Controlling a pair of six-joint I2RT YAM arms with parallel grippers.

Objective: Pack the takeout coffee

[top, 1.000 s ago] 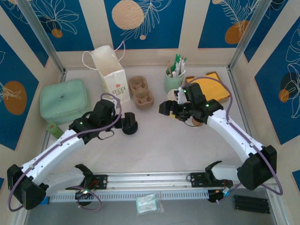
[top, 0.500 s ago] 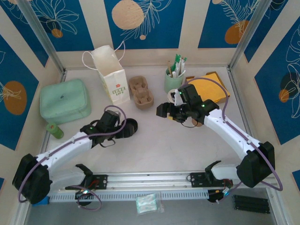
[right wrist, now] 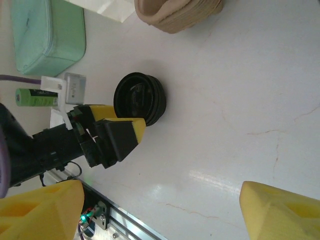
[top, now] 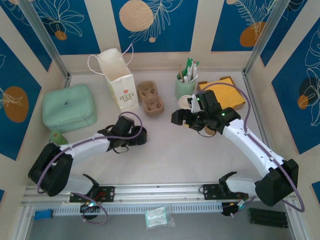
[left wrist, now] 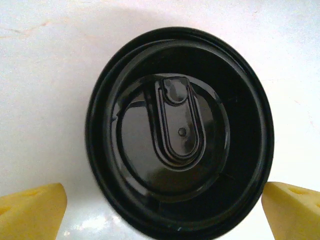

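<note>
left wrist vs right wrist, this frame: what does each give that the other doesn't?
Left wrist: close-up of the black lid, its raised tab and small hole legible, with the left gripper open, yellow pads at either side. Right wrist: wider context, with the mint case, cardboard cup carrier, green tube and the right gripper, open. Both: the lid lying flat on the white table with the left gripper at it.

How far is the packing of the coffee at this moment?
Nothing looks packed yet. In hand: the left gripper hangs open over the lid, which lies on the table; the right gripper is open, empty. Left: probably lidding the cup and putting it into the bag.
</note>
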